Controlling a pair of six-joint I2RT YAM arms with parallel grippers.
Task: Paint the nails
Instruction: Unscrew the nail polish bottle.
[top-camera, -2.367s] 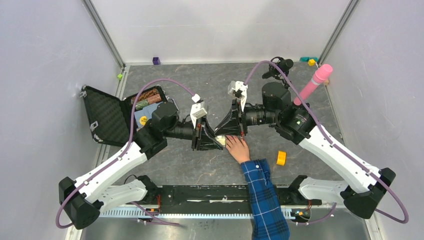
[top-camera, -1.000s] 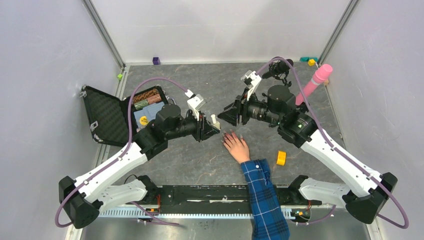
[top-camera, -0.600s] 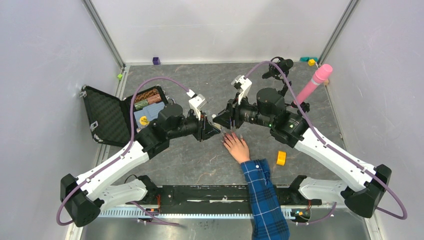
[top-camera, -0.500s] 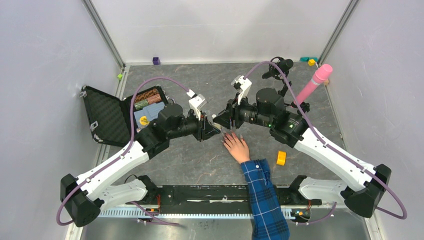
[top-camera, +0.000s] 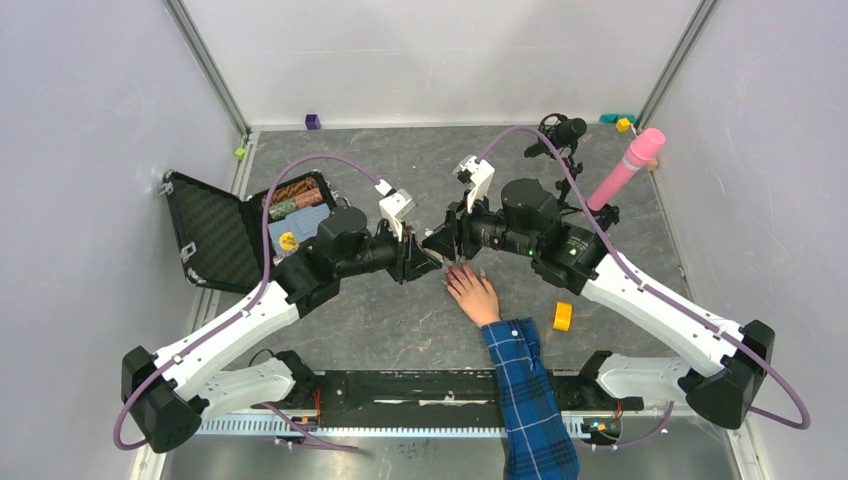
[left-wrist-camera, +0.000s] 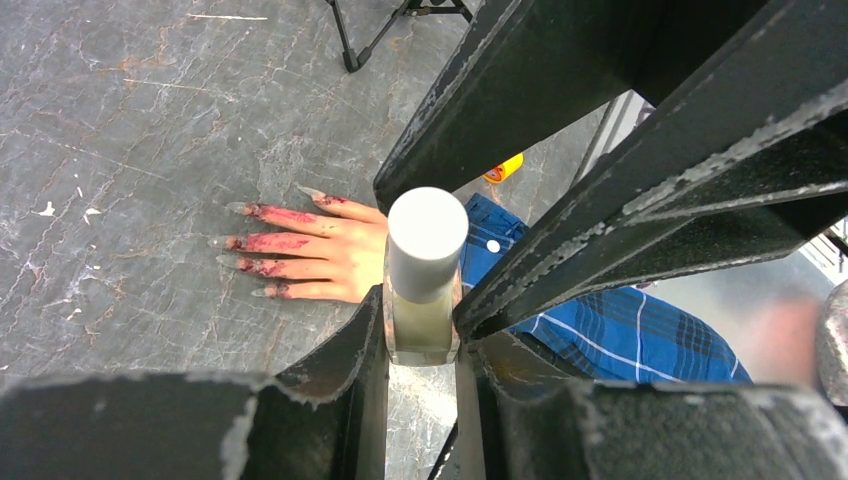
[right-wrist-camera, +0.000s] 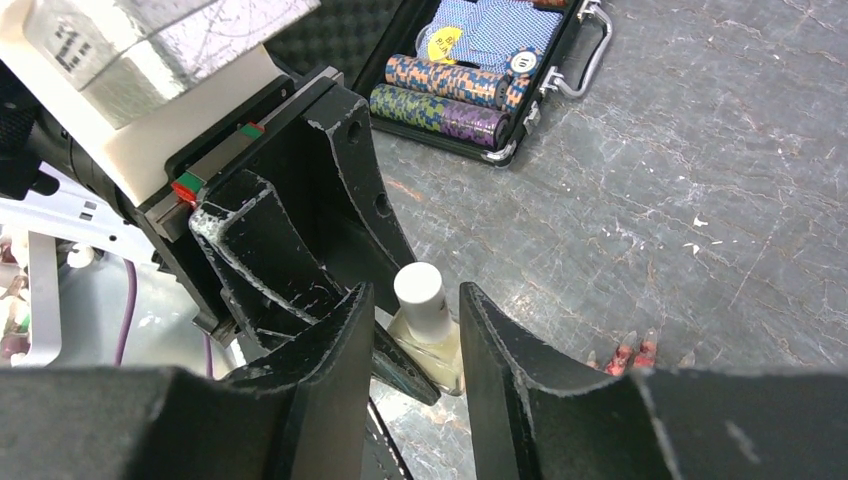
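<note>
Left hand (left-wrist-camera: 421, 338) clamped on bottle (left-wrist-camera: 420, 320), right hand (right-wrist-camera: 415, 293) jaws apart round its cap (left-wrist-camera: 427, 240); an off-centre close could twist the bottle loose, spilling near nails (left-wrist-camera: 232, 242) flat on worktop (left-wrist-camera: 120, 120) just beside.

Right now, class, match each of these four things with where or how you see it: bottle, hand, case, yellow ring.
Things:
1. bottle
2. hand
3. case
4. yellow ring

Places or states:
a. lies open at the left side
b. flat on the table, palm down
c. on the table beside the plaid sleeve
d. clamped in the left tool

Pairs: 1-d, 2-b, 3-a, 4-c
</note>
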